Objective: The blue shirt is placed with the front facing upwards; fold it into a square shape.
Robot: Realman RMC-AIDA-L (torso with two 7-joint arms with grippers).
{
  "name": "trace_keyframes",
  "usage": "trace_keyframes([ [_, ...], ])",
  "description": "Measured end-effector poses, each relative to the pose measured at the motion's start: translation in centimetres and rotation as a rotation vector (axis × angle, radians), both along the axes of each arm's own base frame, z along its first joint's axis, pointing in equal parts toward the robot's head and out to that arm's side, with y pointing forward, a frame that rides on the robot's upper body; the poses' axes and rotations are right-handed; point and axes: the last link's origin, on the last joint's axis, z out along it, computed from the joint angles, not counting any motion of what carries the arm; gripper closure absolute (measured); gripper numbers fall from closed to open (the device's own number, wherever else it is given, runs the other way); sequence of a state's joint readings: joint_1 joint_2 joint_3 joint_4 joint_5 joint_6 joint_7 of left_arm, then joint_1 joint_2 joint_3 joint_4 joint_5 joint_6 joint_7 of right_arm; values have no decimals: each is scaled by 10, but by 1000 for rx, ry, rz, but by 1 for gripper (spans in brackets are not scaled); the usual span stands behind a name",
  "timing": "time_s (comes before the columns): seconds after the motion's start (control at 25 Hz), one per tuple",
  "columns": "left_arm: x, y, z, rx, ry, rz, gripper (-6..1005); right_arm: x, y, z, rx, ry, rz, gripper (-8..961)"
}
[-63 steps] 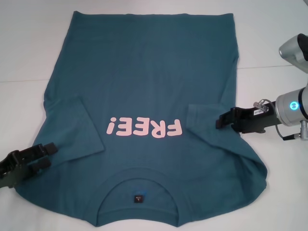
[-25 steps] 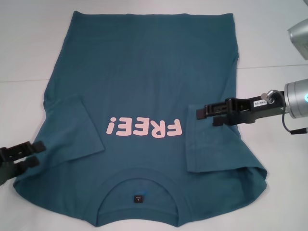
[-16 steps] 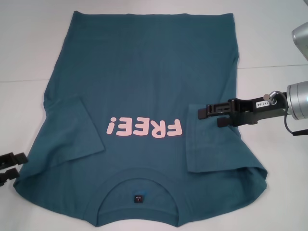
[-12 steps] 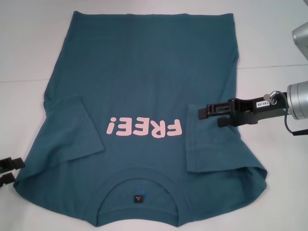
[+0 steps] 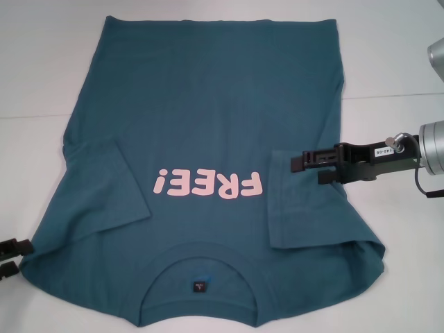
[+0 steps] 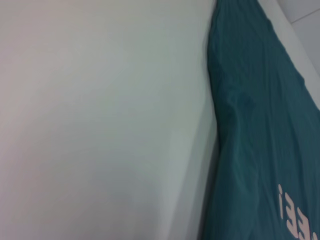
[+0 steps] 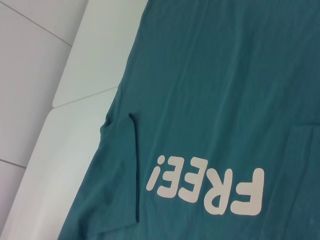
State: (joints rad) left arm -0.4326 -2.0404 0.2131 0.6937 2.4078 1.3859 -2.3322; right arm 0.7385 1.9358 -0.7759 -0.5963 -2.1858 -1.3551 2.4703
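Teal shirt (image 5: 208,125) lies flat on your white table (image 5: 388,55), collar nearest you, both sleeves folded inward. Your left gripper (image 5: 10,248) sits at the near left edge, beside the shirt, empty, jaws slightly apart. Farther back, your right gripper (image 5: 309,166) hovers over the right sleeve, parted, holding nothing

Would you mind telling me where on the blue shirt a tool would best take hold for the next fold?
Probably the far hem corners of the blue shirt, coming from each outer side. Both sleeves already lie folded in, so the body is a broad panel with the hem flat at the far end. The right tool hovers over the right sleeve; the left tool sits off the left edge.
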Motion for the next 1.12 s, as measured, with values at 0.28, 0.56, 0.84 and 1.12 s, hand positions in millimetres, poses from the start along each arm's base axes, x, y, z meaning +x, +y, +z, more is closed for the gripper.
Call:
trace_keyframes([
  [0.28, 5, 4, -13, -42, 3, -18, 373, 0, 0, -1, 1, 3, -1, 12],
  [0.56, 9, 11, -15, -32, -17, -4, 372, 0, -1, -2, 0, 4, -4, 12],
  [0.84, 7, 10, -16, -32, -28, 32, 423, 1, -1, -2, 1, 3, -5, 13],
  [1.12, 10, 10, -16, -42, -44, 15, 686, 1, 0, -2, 3, 8, -8, 13],
])
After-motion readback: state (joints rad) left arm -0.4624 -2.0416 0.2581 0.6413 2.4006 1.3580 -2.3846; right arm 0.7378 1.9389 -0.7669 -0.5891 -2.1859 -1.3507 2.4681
